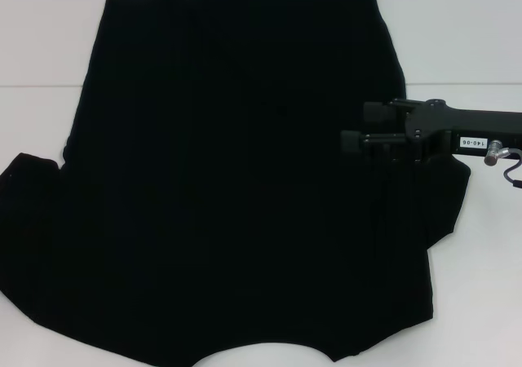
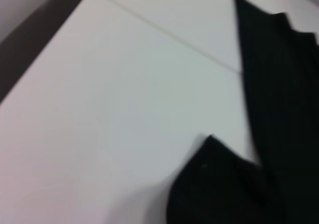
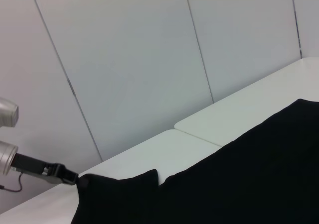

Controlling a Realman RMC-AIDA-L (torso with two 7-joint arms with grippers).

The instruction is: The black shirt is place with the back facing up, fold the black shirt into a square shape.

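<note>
White bench (image 1: 473, 24) fills your head view, made of panels with a seam running across it; the same seam shows in the left wrist view (image 2: 164, 30) and the right wrist view (image 3: 194, 134). Pale wall panels (image 3: 134, 59) stand behind the bench in the right wrist view.

Black shirt (image 1: 236, 187) lies spread flat over most of the bench, plain and matte, its straight edge toward the far side. One sleeve sticks out on the robot's left (image 1: 28, 179), the other on the right (image 1: 444, 196). The left wrist view catches that left sleeve tip (image 2: 214, 184) and the long side edge of the body (image 2: 279, 84), with bare bench beside them. The right wrist view looks across the fabric (image 3: 239, 174), with the left sleeve (image 3: 119, 194) showing at its far side.

Right hand (image 1: 352, 122) comes in from the right edge of your head view, over the shirt near the right sleeve. Its two fingers (image 1: 375, 108) lie parallel with a gap between them, so it reads as spread, nothing between them. You cannot tell whether they touch the cloth.

Left hand (image 3: 62, 174) shows only in the right wrist view, small, dark, at the left sleeve's edge. You cannot tell its state.
</note>
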